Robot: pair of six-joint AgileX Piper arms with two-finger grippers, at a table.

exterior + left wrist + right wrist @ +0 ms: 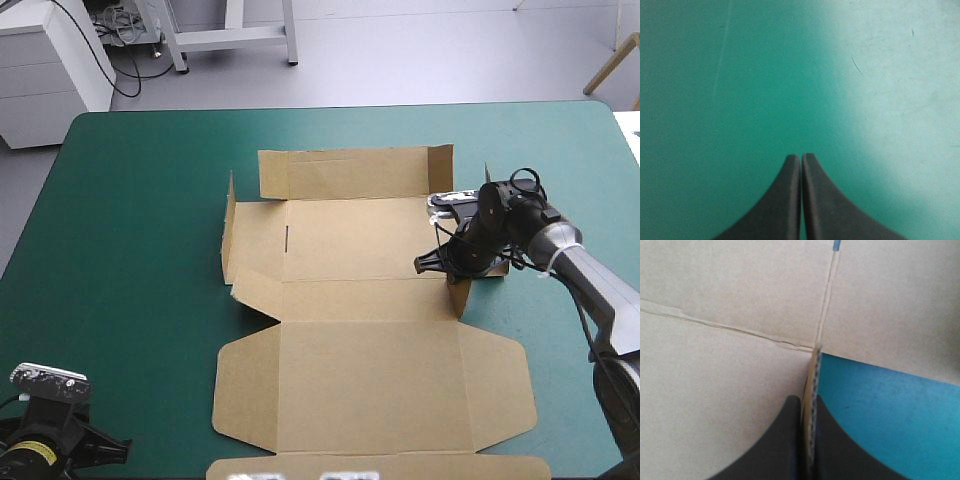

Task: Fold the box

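The table, under its teal-green cover, carried the brown box at its middle, a cut sheet lying mostly flat. Its wide lid panel reached toward the near edge. On the far half, the far wall stood up, the left wall stood up too, and the right wall stood on edge.

The right gripper was all but closed on the small flap at the right end of the near fold strip. Its black fingers pinched the thin board from both sides, with the box floor on one side and bare cover on the other. The left gripper sat well apart at the near left corner of the table, its fingers pressed together on nothing, over bare cover.

The step in hand looked like turning the box on the table by its flap. The next move probably called for swinging the whole box round by the held flap. The left arm would likely not need to come in to steady the sheet.
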